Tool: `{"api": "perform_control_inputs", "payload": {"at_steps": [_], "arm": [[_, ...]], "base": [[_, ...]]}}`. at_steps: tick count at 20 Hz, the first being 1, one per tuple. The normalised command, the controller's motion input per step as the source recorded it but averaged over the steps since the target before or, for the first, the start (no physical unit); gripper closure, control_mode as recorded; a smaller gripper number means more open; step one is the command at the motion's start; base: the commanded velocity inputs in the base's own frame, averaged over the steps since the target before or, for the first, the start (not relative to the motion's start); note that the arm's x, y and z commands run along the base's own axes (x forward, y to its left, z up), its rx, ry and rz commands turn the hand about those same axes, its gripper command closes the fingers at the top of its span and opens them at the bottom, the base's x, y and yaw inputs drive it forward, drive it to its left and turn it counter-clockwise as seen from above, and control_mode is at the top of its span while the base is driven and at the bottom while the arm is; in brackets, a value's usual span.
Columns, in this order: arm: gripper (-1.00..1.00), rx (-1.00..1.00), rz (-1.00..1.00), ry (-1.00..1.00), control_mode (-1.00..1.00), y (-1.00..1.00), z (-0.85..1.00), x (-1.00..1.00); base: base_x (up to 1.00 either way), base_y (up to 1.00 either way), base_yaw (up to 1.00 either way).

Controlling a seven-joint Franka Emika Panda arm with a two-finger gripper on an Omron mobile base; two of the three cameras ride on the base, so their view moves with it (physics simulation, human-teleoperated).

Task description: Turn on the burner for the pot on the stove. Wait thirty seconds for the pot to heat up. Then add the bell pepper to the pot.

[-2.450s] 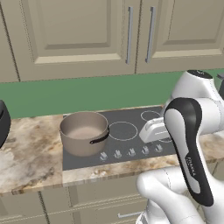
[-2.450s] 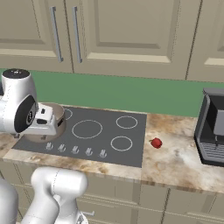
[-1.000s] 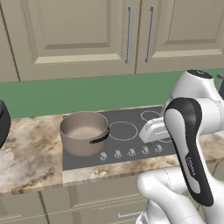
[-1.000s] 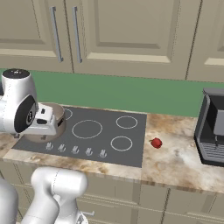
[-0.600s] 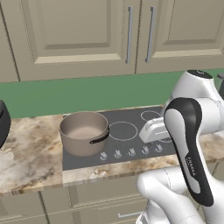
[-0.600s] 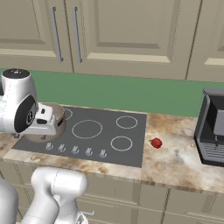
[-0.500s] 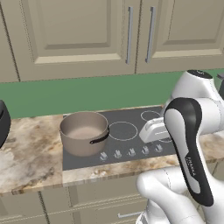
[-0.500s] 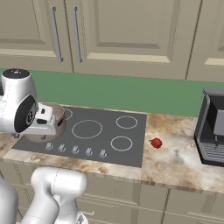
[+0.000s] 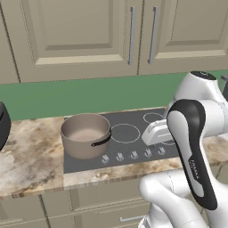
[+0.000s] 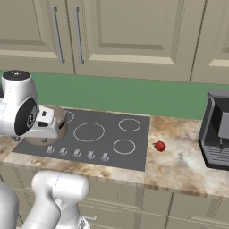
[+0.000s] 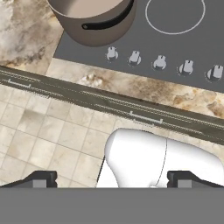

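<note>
The pot [image 9: 85, 135] sat at the stove's [image 10: 107, 143] left end, behind the front row of knobs [image 11: 160, 63]. The pepper [image 10: 159, 146] lay on the counter [image 10: 179, 167] just off the stove's right edge: probably light, firm, smooth and prone to roll, best pinched across its middle. The gripper [image 11: 112, 178] stood wide and empty.

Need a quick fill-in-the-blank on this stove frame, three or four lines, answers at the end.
1. The pot sits on the stove's front-______ burner.
2. The bell pepper lies on the ______, right of the stove.
3. Along the stove's front edge runs a row of ______ knobs.
4. The claw's fingertips stand wide ______, holding nothing.

Missing words: left; counter; five; apart
</note>
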Motion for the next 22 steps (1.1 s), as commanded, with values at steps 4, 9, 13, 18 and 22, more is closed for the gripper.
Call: {"api": "perform_control_inputs", "payload": {"at_steps": [4,9,13,18,22], "arm": [[-1.0,0.0,0.0,0.0,-1.0,0.0,0.0,0.0],[-1.0,0.0,0.0,0.0,-1.0,0.0,0.0,0.0],[-1.0,0.0,0.0,0.0,-1.0,0.0,0.0,0.0],[-1.0,0.0,0.0,0.0,-1.0,0.0,0.0,0.0],[-1.0,0.0,0.0,0.0,-1.0,0.0,0.0,0.0]], "base": [[0.0,0.0,0.0],[0.0,0.0,0.0],[0.0,0.0,0.0],[0.0,0.0,0.0],[0.0,0.0,0.0]]}}
